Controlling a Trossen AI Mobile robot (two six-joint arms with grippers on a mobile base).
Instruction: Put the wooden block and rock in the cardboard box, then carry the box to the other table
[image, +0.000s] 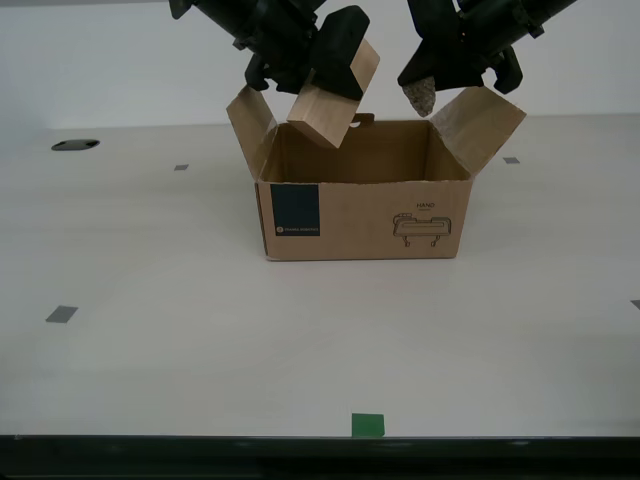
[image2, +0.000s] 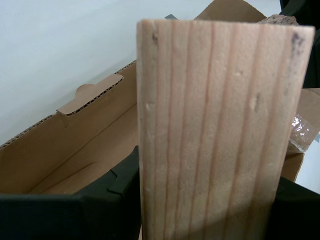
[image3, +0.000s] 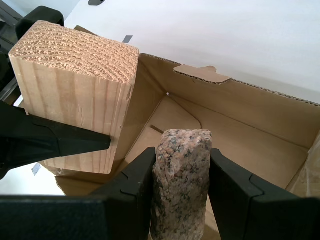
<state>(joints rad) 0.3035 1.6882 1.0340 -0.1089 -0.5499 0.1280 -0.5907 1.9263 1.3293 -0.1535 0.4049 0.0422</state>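
- The wooden block (image: 335, 100) hangs tilted above the open top of the cardboard box (image: 362, 205), over the box's end nearer the exterior view's left, pinched in my second gripper (image: 320, 55).
- The rock (image: 420, 95) hangs above the other end of the box, at about 3 o'clock from the block in the exterior view, clamped in my first gripper (image3: 181, 200).
- In the first wrist view, the dark fingers (image3: 129, 187) press both flanks of the rock (image3: 181, 185), with the box's bare floor (image3: 240, 150) below and the block (image3: 75, 95) just beside.
- In the second wrist view, the block's grained face (image2: 220, 135) fills the frame; the jaws are closed on its lower part.
- Both arms reach down from 12 o'clock in the exterior view, angled toward each other over the box.
- The box stands upright on the pale table (image: 200, 340), side flaps spread.
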